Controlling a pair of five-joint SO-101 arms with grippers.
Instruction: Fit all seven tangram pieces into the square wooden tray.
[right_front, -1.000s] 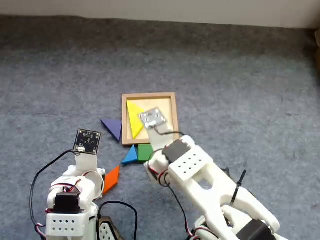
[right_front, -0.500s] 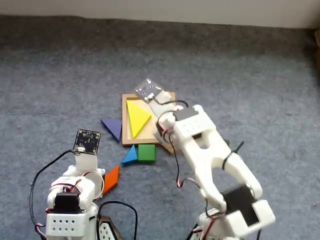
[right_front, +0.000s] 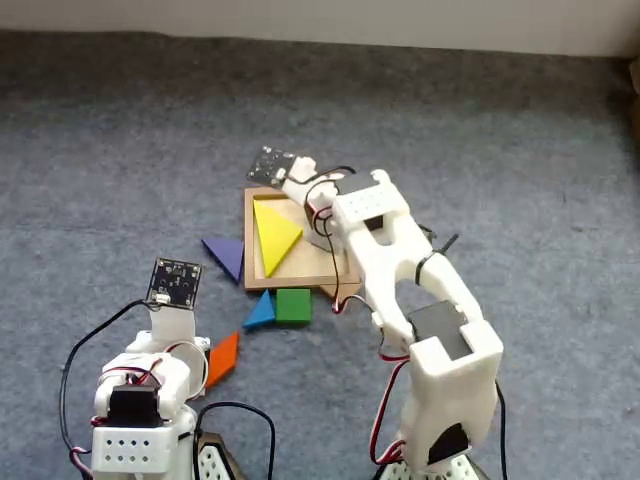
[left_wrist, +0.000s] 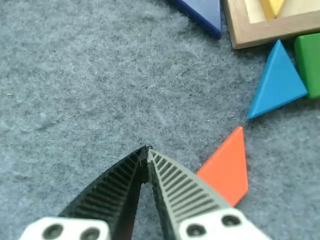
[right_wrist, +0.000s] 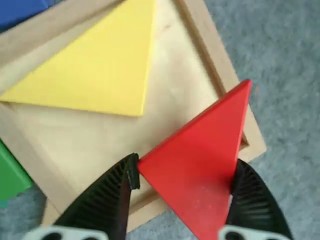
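Grey carpet (right_front: 480, 150) covers the whole work surface. Two white arms stand on it. The right arm (right_front: 400, 270) stretches out over the far right part of the tray, and the left arm (right_front: 145, 395) is folded low at the near left.

There is one tray (right_front: 249, 240): a square of pale wood with a raised rim, lying flat in the middle of the carpet.

Seven pieces can be counted, one of each colour. The yellow triangle (right_front: 273, 235) is the largest and lies flat inside the tray against its left rim. It is the one piece in there. The red triangle (right_wrist: 200, 150) is nearly as big. It is clamped by two of its edges between the black fingers of the right gripper (right_wrist: 185, 172), over a corner of the tray, with its tip past the rim. Whether it touches the wood cannot be told.

Five smaller pieces lie on the carpet outside the tray:
- The dark blue piece (right_front: 228, 255) is just beside the left rim.
- The green square (right_front: 293, 305) is just below the near rim.
- The light blue triangle (right_front: 262, 312) touches the green square's left side.
- The orange piece (right_front: 223, 358) is nearer the left arm.
- The wood-coloured piece is at the near rim, right of the green square.

The left gripper (left_wrist: 147, 152) is pinched together on nothing. Its tips meet over bare carpet just beside the orange piece.
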